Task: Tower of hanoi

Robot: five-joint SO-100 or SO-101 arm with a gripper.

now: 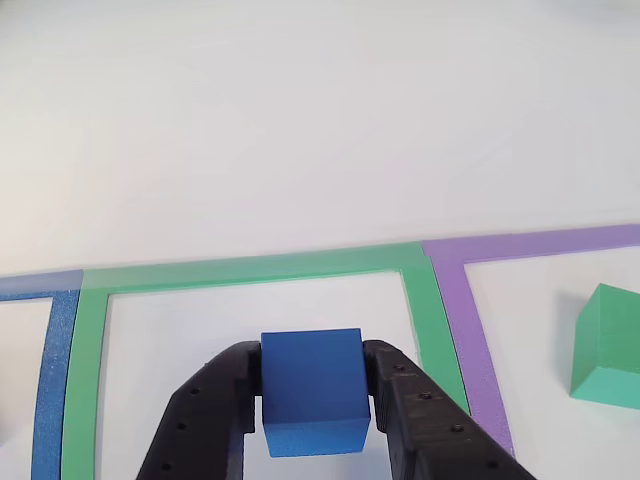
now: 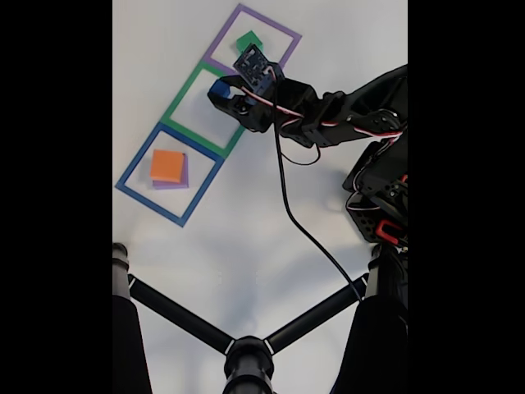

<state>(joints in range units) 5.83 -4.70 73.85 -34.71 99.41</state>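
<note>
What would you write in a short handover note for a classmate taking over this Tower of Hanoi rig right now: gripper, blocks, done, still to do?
Gripper: shut on the blue block, over the green tape square.
Green block: alone inside the purple tape square.
Orange block: stacked on the purple block inside the blue tape square.
Done: blue and green are off the stack.
Left: set blue down, then carry on moving the stack, smaller always on bigger.
</note>
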